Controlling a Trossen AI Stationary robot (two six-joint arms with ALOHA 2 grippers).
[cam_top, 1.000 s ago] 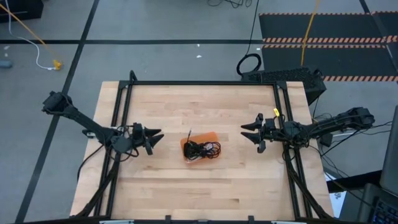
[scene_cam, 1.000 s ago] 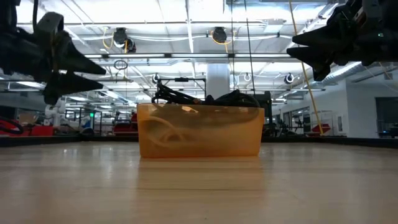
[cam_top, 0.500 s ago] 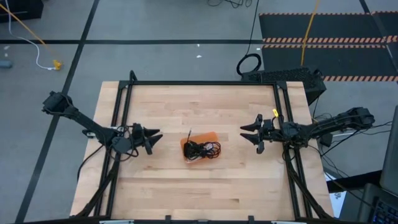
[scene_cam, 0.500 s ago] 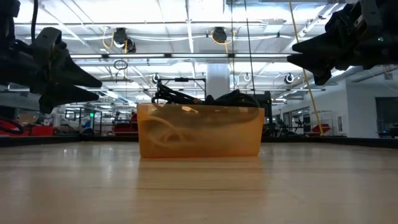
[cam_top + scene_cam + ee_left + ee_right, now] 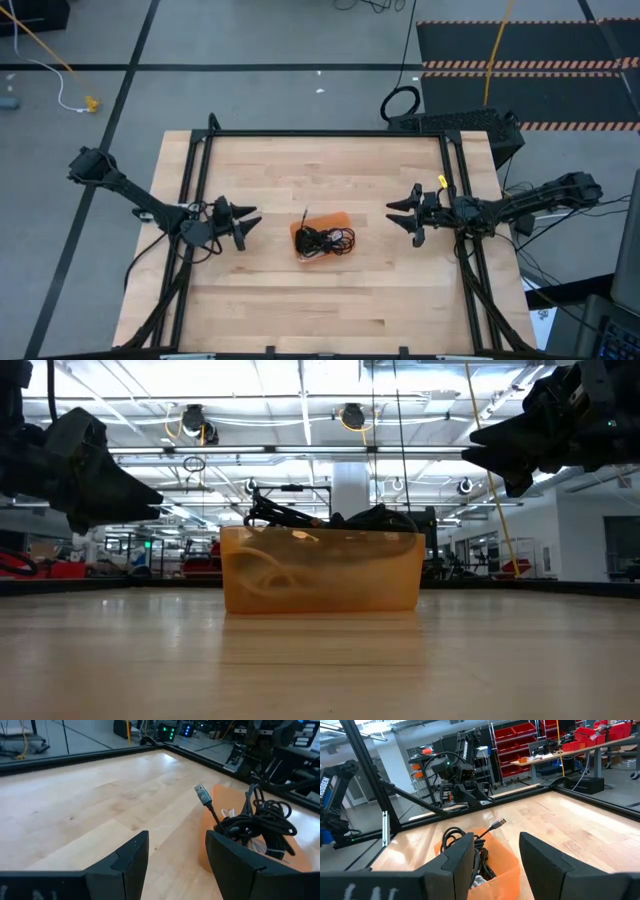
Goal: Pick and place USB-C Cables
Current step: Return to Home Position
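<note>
Nearest to the left wrist camera, the left gripper (image 5: 175, 857) is released: its 2 dark fingers (image 5: 129, 859) stand well apart, with only bare wood between them. The right gripper (image 5: 495, 854) is released in the same way, its 2 fingers (image 5: 544, 856) spread and holding nothing. Beyond both, near the middle of the table (image 5: 320, 170), stands 1 orange tray (image 5: 338, 218). The USB-C Cables (image 5: 325, 240) lie inside it as 1 tangled heap that rises above its rim. The black strands are too knotted for me to count. 1 plug (image 5: 201, 794) sticks up and out on a stiff end of cable, and both wrist views show it clearly. The low view adds 1 pale loop (image 5: 258, 575) seen through the tray wall, which the high view does not show. The high view and the low view both show this: the 2 grippers face each other across the tray, 1 on each side, near it but apart from it. The low view shows them hanging above the wood and not touching it. Farther off, the right wrist view shows shelves of red bins (image 5: 520, 747). At its edge there are white letters (image 5: 324, 785) on a dark arm, cut off, which I cannot read.
</note>
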